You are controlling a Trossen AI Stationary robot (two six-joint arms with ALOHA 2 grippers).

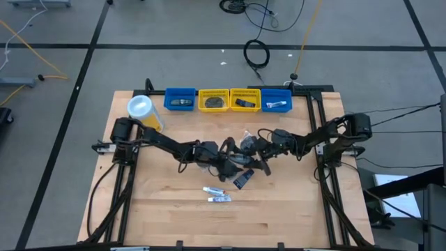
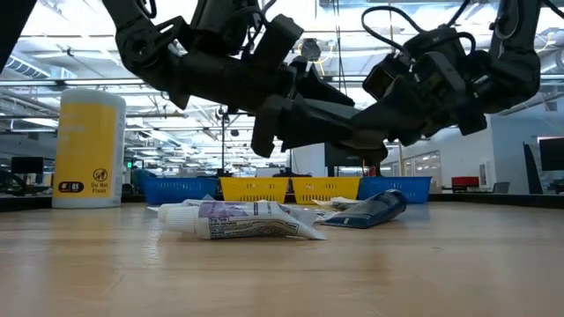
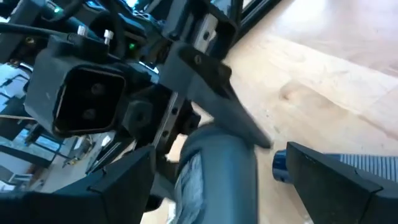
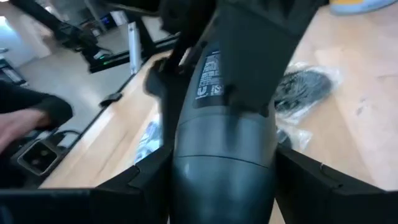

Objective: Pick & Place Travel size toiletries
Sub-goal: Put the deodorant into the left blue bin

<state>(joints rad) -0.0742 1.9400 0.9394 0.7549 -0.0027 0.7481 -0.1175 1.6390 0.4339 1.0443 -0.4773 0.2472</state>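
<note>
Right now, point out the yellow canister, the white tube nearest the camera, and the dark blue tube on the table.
yellow canister (image 2: 88, 150), low view, on the yellow label at mid-body.
white tube (image 2: 238, 220), low view, on the middle of its printed body.
dark blue tube (image 2: 374, 210), low view, on its flat body.

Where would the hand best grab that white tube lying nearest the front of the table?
Probably across the middle of the white tube, coming straight down from above. It lies flat on the table, long and thin, with its cap at one end, so closing across its narrow width looks easiest.
</note>
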